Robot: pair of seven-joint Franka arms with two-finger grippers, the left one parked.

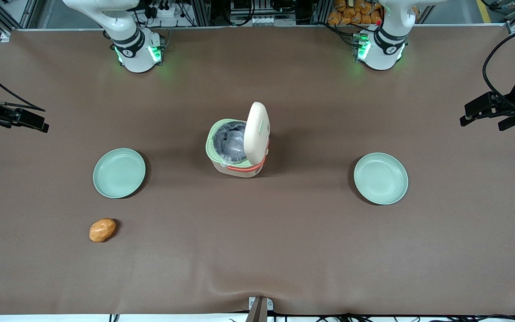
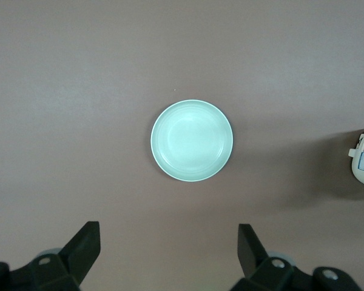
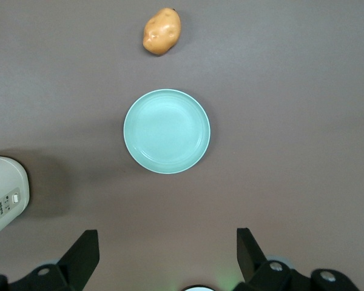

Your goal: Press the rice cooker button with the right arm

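Rice cooker (image 1: 238,150) mid-table, lid raised, right arm's gripper (image 3: 164,254) — jaws apart, empty — above green plate (image 3: 167,131)

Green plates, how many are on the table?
2. One plate lies toward the working arm's end, near the potato, with the open gripper above it. The other plate lies toward the parked arm's end.

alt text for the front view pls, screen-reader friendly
A cream rice cooker stands mid-table with its lid raised upright, its grey pot exposed. A green plate lies toward the working arm's end, a potato nearer the camera than it, and another plate toward the parked arm's end. The gripper hovers open at the table's edge.
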